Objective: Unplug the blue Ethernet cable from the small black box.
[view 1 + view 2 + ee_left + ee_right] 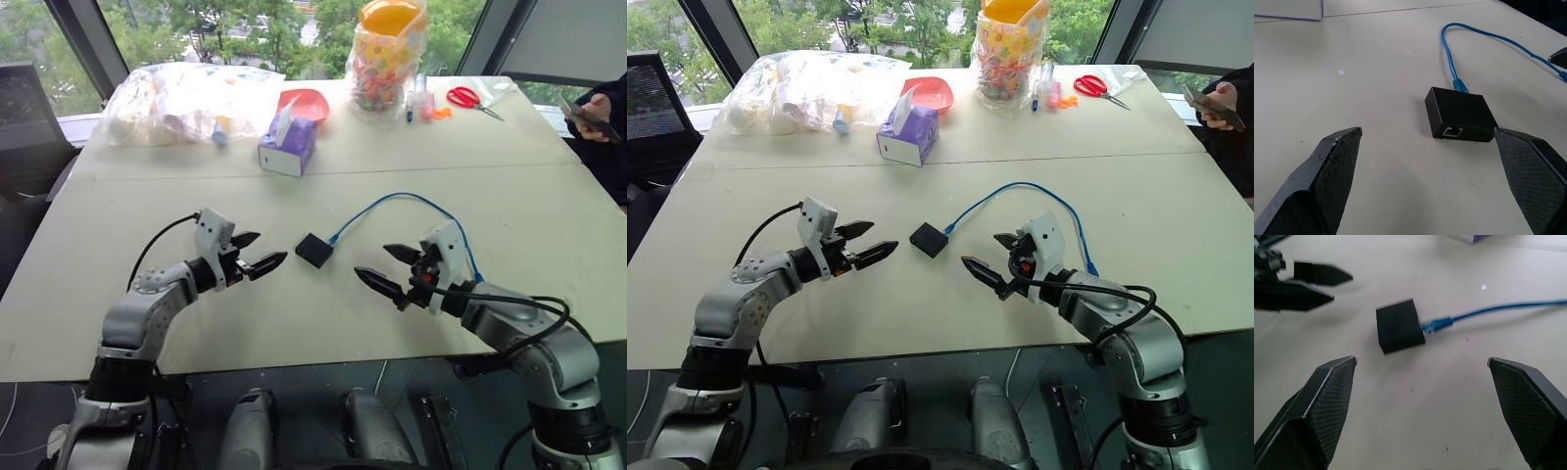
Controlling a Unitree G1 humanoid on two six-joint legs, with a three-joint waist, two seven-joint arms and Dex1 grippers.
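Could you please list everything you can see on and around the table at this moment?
small black box: 1, black, table centre, between the grippers
blue Ethernet cable: 1, blue, plugged into the box, arcing toward the robot's right
tissue box: 1, purple, behind
bowl: 1, red, far side
plastic bag: 1, clear, far left
candy bag: 1, clear, orange-topped, far centre
scissors: 1, red, far right
person's hand: 1, far right edge
left gripper: open
right gripper: open

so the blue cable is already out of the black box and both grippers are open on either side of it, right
Not quite: the blue Ethernet cable is still plugged into the small black box, as the left wrist view shows. The left gripper and right gripper are indeed open either side.
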